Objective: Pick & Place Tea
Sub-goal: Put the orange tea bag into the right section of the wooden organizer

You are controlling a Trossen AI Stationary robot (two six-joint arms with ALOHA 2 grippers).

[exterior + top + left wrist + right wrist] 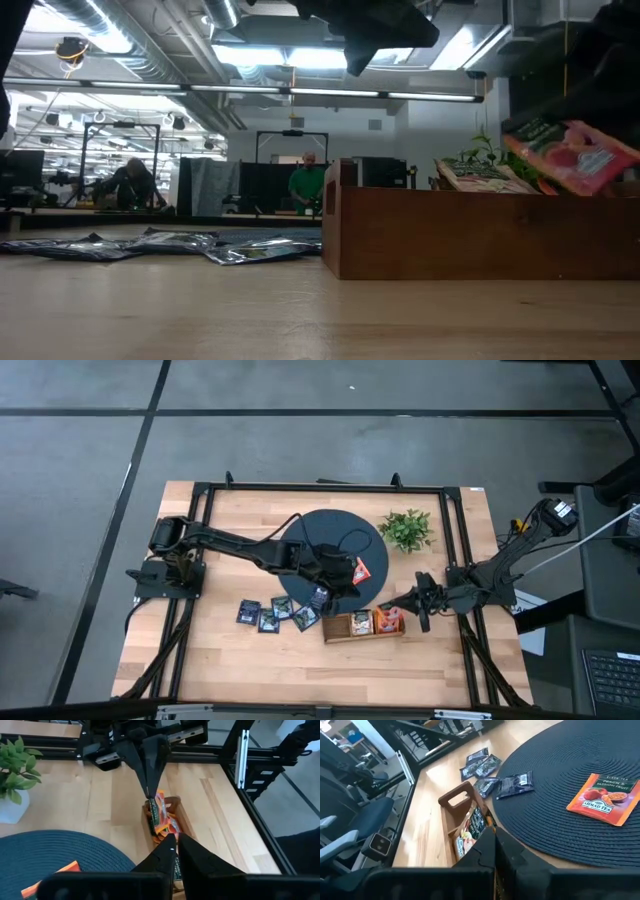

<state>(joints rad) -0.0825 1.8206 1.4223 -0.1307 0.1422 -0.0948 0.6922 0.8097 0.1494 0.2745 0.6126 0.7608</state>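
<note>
I am working from the tabletop's (220, 660) left: dark sachets (270, 614) are lying at about 7 o'clock off the round mat (320, 530), one orange sachet (361, 569) sitting on its 4 o'clock edge. My left gripper (175, 851), jaws pinched together on nothing as far as I can judge, is hanging above the wooden tray (360, 626). I am drifting it near the mat's edge (slowly). The right gripper (388, 606), jaws together, is putting an orange sachet into the tray's 3 o'clock end.
</note>
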